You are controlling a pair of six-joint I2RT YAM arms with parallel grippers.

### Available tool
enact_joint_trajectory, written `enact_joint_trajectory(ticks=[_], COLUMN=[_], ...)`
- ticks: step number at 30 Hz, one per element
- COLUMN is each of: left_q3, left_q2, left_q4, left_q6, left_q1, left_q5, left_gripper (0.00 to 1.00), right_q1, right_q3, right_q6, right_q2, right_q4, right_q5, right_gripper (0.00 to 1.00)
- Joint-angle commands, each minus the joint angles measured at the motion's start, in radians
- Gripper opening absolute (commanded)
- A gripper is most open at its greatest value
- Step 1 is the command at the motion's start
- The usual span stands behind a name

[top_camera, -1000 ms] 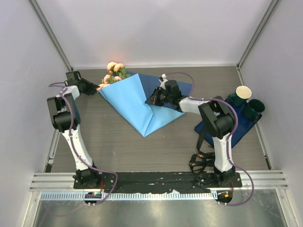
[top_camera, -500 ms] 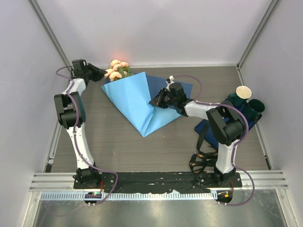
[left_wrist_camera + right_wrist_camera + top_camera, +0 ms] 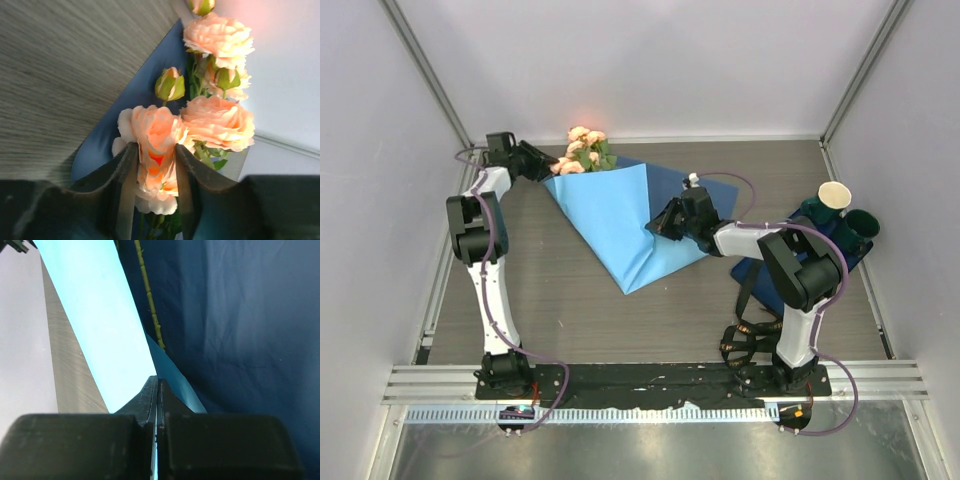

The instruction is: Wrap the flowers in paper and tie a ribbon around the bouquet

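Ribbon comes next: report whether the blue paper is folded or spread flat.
Folded. A light-blue flap of the paper lies over its darker face, the flowers poking out at the far end; the right hand pinches its edge.

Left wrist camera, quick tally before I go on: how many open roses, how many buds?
Open peach roses: at least 4, one between the left pincer's fingers
Closed or part-open buds: 3, one cut off by the top edge
Total: at least 7
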Motion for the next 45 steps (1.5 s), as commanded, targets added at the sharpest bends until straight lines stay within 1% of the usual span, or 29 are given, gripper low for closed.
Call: enact_joint_trajectory(ticks=[1, 3, 6, 7, 8, 9, 11, 12, 14, 15, 17, 18, 19, 21, 22, 24, 26, 29, 32, 34, 35, 36, 37, 38, 39, 40, 42, 45], left_q3=[0.096, 0.132, 0.178, 0.185, 0.186, 0.183, 0.177, 0.148, 0.108, 0.070, 0.047, 0.051, 0.059, 0.105, 0.125, 0.191, 0.272, 0.387, 0.422, 0.409, 0.386, 0.372, 0.358, 0.346, 0.343, 0.341, 0.340, 0.343], left_q2=[-0.037, -0.044, -0.080, -0.095, -0.130, -0.155, -0.199, -0.251, -0.297, -0.319, -0.313, -0.298, -0.255, -0.201, -0.151, -0.097, -0.025, 0.075, 0.124, 0.126, 0.126, 0.117, 0.114, 0.110, 0.113, 0.113, 0.115, 0.115], left_q4=[-0.056, -0.121, -0.223, -0.263, -0.280, -0.296, -0.342, -0.346, -0.313, -0.294, -0.225, -0.210, -0.195, -0.194, -0.194, -0.205, -0.228, -0.309, -0.340, -0.333, -0.325, -0.305, -0.297, -0.296, -0.296, -0.297, -0.296, -0.296], left_q6=[0.069, 0.110, 0.174, 0.188, 0.205, 0.214, 0.239, 0.242, 0.248, 0.236, 0.210, 0.181, 0.171, 0.164, 0.162, 0.162, 0.174, 0.194, 0.205, 0.207, 0.210, 0.210, 0.211, 0.211, 0.216, 0.217, 0.217, 0.213], left_q1=[0.003, 0.003, 0.002, -0.003, -0.003, -0.004, -0.023, -0.032, -0.066, -0.081, -0.116, -0.124, -0.170, -0.195, -0.214, -0.222, -0.227, -0.227, -0.221, -0.218, -0.221, -0.219, -0.219, -0.218, -0.218, -0.218, -0.216, -0.215], left_q5=[0.005, 0.002, -0.031, -0.044, -0.053, -0.068, -0.121, -0.139, -0.162, -0.165, -0.116, -0.069, -0.053, -0.030, -0.027, -0.027, -0.036, -0.038, -0.039, -0.036, -0.031, -0.028, -0.028, -0.027, -0.027, -0.027, -0.027, -0.024], left_gripper=[0.49, 0.61, 0.69, 0.71, 0.78, 0.80, 0.80, 0.76, 0.70, 0.60, 0.49, 0.44, 0.41, 0.35, 0.32, 0.27, 0.27, 0.25, 0.24, 0.22, 0.22, 0.22, 0.22, 0.22, 0.22, 0.22, 0.22, 0.21], right_q1=[0.005, 0.005, 0.003, 0.005, 0.005, 0.003, 0.005, 0.005, 0.006, 0.006, 0.006, 0.006, 0.005, 0.006, 0.006, 0.006, 0.006, 0.006, 0.006, 0.003, 0.003, 0.003, 0.003, -0.001, -0.004, -0.007, -0.007, -0.006], right_q3=[-0.003, 0.009, 0.020, 0.021, 0.018, 0.015, 0.003, -0.002, -0.003, -0.005, -0.009, -0.012, -0.014, -0.022, -0.023, -0.034, -0.066, -0.115, -0.150, -0.151, -0.141, -0.135, -0.126, -0.109, -0.100, -0.094, -0.086, -0.057], right_q6=[-0.014, -0.028, -0.037, -0.038, -0.031, -0.025, -0.009, -0.003, 0.001, 0.003, 0.003, 0.011, 0.012, 0.020, 0.024, 0.027, 0.050, 0.089, 0.094, 0.057, -0.016, -0.060, -0.083, -0.106, -0.168, -0.192, -0.248, -0.237], right_q2=[-0.044, -0.047, -0.063, -0.069, -0.073, -0.083, -0.090, -0.093, -0.092, -0.092, -0.098, -0.104, -0.118, -0.130, -0.138, -0.162, -0.193, -0.227, -0.242, -0.225, -0.218, -0.198, -0.178, -0.163, -0.149, -0.129, -0.104, -0.058], right_q4=[0.044, 0.038, 0.015, -0.005, -0.014, -0.013, -0.014, -0.010, -0.002, -0.002, 0.000, 0.000, -0.002, -0.008, -0.019, -0.045, -0.052, -0.039, 0.000, 0.061, 0.076, 0.096, 0.096, 0.098, 0.069, 0.058, 0.061, 0.062], right_q5=[0.039, 0.030, 0.039, 0.047, 0.054, 0.059, 0.065, 0.057, 0.056, 0.054, 0.057, 0.062, 0.068, 0.077, 0.082, 0.100, 0.116, 0.129, 0.140, 0.062, 0.019, -0.083, -0.125, -0.171, -0.194, -0.193, -0.216, -0.249], right_gripper=[0.00, 0.00, 0.00, 0.00, 0.00, 0.00, 0.00, 0.00, 0.00, 0.00, 0.00, 0.00, 0.00, 0.00, 0.00, 0.00, 0.00, 0.00, 0.00, 0.00, 0.03, 0.14, 0.28, 0.37, 0.44, 0.53, 0.55, 0.54])
